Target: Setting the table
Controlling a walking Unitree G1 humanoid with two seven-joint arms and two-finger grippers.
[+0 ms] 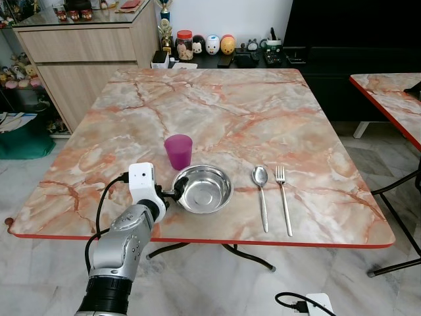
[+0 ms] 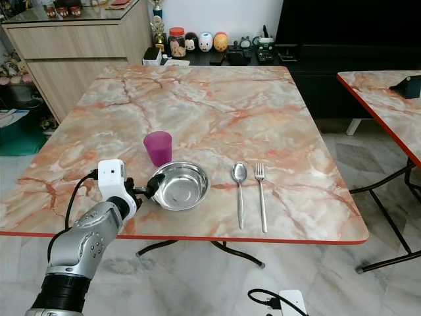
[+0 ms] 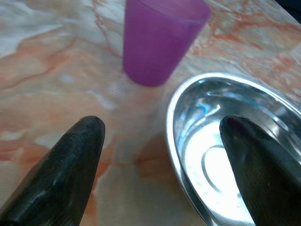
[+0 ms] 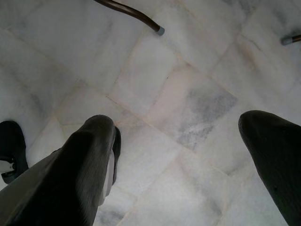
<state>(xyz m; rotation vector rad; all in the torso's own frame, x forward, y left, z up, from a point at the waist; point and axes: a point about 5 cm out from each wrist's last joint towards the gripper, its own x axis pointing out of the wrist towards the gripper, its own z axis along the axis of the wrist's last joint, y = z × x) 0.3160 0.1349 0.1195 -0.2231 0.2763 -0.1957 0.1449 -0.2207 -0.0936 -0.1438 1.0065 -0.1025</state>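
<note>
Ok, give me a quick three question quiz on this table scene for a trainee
1. True or false: the fork lies between the spoon and the bowl.
2. What stands just behind the bowl? A) cup B) plate C) jar
3. Which claw is at the bowl's rim, and is it open or shut?

Key: 1 false, the spoon is between. 2 A. 3 the left claw, open, one finger over the bowl.
</note>
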